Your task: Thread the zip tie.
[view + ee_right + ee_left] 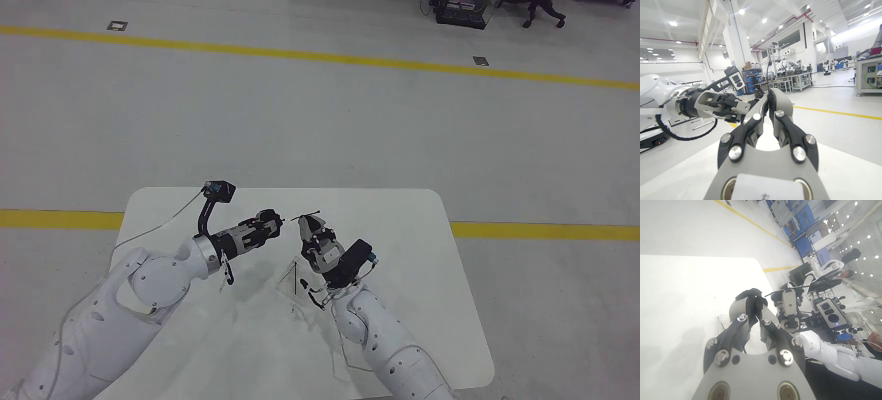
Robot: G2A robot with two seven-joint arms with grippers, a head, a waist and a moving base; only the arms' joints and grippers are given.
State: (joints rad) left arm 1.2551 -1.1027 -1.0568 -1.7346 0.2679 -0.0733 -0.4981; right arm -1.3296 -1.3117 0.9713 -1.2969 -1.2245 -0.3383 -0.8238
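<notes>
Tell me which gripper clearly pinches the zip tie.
The right gripper: the black zip tie sticks out from between its shut fingertips. The left gripper is beside the strap's end, hold unclear.

A large robotics lab hall.
Yellow lines (300, 55) cross the pale floor (320, 120); metal-framed workstations (800, 79), blue shelves (751, 75) and other white robots (844, 64) stand under a high ceiling (757, 11) with round lights (673, 23).

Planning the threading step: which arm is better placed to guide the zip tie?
Probably right: the right pincer is shut on the thin black plastic zip tie. The left pincer is shut near the tie's end; whether it grips it is unclear.
</notes>
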